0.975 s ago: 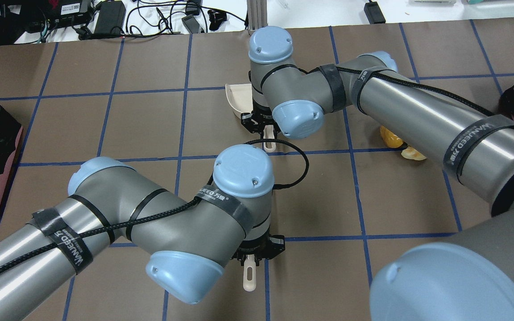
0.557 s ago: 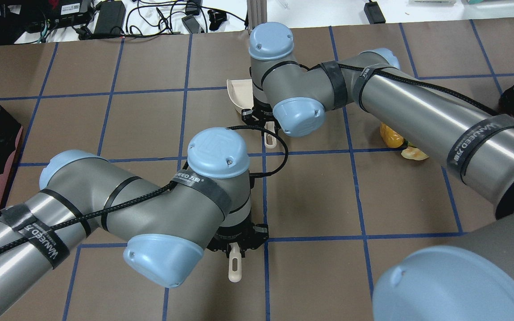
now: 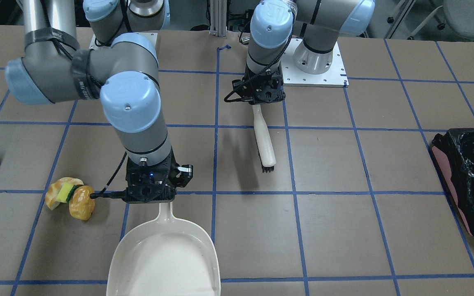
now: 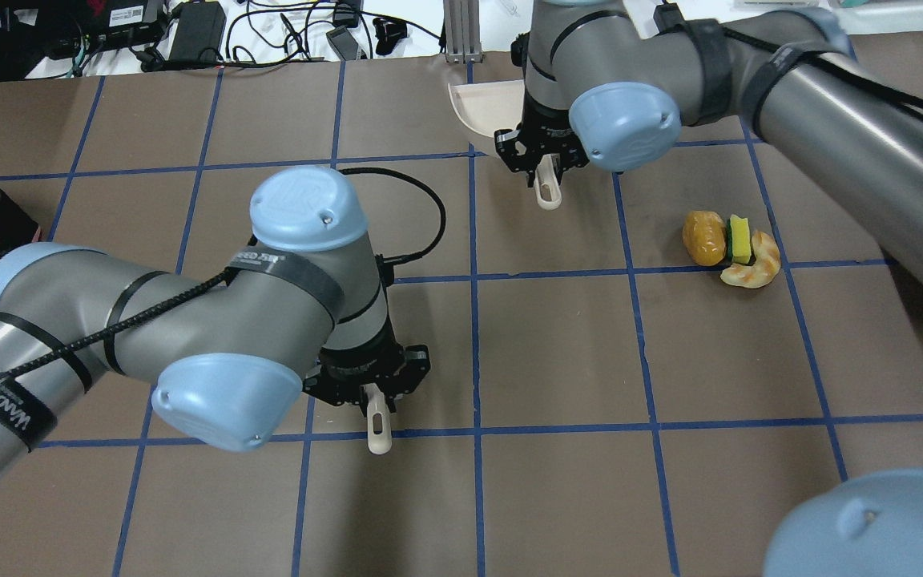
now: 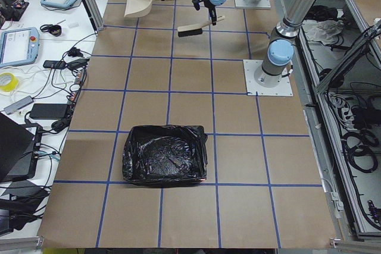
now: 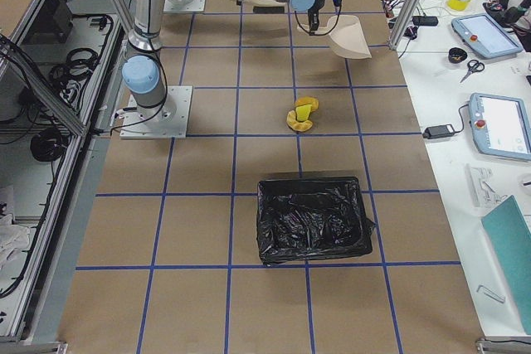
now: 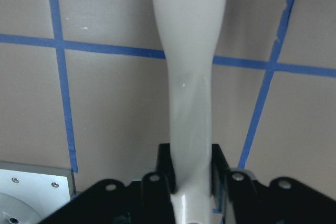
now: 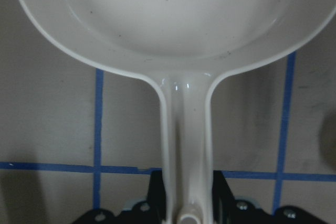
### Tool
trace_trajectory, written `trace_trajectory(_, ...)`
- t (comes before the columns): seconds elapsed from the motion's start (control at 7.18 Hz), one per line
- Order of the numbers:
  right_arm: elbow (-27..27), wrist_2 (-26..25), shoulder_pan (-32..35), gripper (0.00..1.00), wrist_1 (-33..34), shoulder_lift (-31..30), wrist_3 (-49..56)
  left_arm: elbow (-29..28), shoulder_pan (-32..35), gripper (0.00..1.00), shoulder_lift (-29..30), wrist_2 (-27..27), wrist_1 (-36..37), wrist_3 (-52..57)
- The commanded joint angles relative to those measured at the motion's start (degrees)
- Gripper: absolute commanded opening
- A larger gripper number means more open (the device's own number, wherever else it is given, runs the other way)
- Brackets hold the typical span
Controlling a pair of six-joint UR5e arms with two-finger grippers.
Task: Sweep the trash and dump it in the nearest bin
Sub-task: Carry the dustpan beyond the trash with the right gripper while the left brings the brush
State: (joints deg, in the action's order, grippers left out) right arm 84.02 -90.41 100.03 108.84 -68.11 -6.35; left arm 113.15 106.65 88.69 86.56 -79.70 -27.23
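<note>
The trash lies in one tight cluster on the table: a tan croissant [image 4: 754, 268], a yellow-and-green sponge [image 4: 739, 239] and a golden-brown bread roll [image 4: 702, 238]. It also shows in the front view, with the roll [image 3: 82, 202] nearest the right gripper. My right gripper [image 3: 154, 193] is shut on the handle of a cream dustpan [image 3: 163, 255], just beside the trash, with the pan pointing away from the robot. My left gripper [image 4: 371, 385] is shut on the cream handle of a brush [image 3: 265, 144], whose bristles point to the table's middle.
A bin lined with a black bag [image 3: 471, 181] stands at the table's end on the robot's left. Another black-bag bin [image 6: 311, 220] stands at the end on its right, closer to the trash. Cables and devices lie beyond the table's far edge.
The left arm has carried the brush to the left in the overhead view. The right arm has carried the dustpan farther out and to the right, uncovering the trash cluster.
</note>
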Motion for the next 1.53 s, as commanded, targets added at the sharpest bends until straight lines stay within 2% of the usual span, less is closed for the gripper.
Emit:
trace_trajectory(0.0,-0.61,-3.63,-7.44,0.22,-4.33,-2.29,15.50,-5.89,-3.20,0.00,2.79,0.02,0.08,-0.88)
trace_trajectory(0.28,-0.52,-3.63,-14.05,0.00,-5.03,-2.47,26.35,-11.17,-3.11,0.00,7.35,-1.12,1.30,-7.71)
trace_trajectory(0.56,-0.09,-3.90,-18.79,0.00,-5.30,-2.73,41.42,-14.96,-1.54,0.00,12.19,-2.52,6.56,-12.56)
trace_trajectory(0.84,0.70,-3.72,-25.56,0.00,-5.73,-2.91,57.61,-17.51,3.89,0.00,17.98,-3.41,13.59,-18.63)
trace_trajectory(1.39,9.48,-3.81,-37.42,0.00,-5.13,-9.04,86.78,-27.70,10.49,0.00,27.39,-3.85,14.22,-23.63)
